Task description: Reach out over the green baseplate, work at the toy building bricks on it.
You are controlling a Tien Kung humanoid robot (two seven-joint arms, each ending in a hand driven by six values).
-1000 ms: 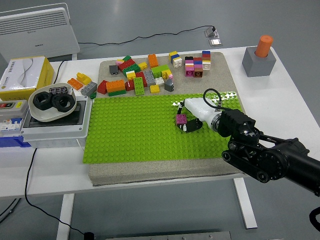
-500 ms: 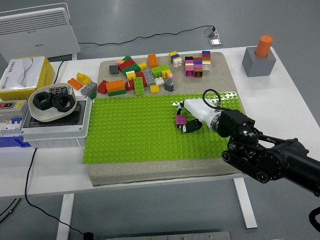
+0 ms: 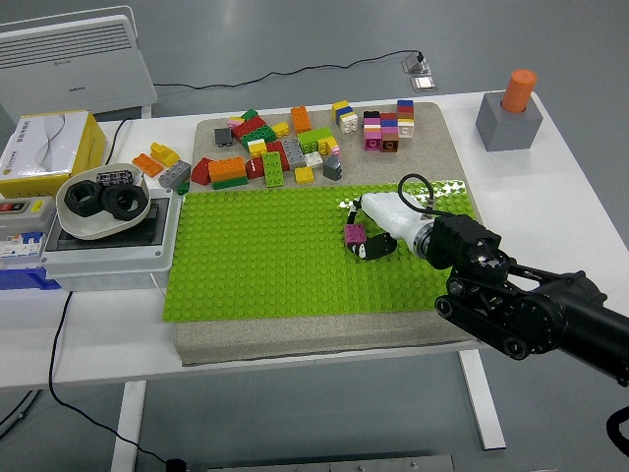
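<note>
Nothing moved since earlier frames: right hand (image 3: pixel 371 239) fingers pinch the magenta brick (image 3: pixel 356 234) on the green baseplate (image 3: pixel 256 256); off-axis pull risks slipping or lifting the plate.

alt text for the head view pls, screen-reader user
The robot's right hand, white-shelled on a black arm, reaches over the green studded baseplate and holds a small magenta toy brick against it. Loose multicoloured bricks lie beyond on the grey mat.

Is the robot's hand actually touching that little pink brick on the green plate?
Touching. In the head view, the right hand's dark fingertips curl right against the pink brick on the green baseplate, with no green showing between them.
</note>
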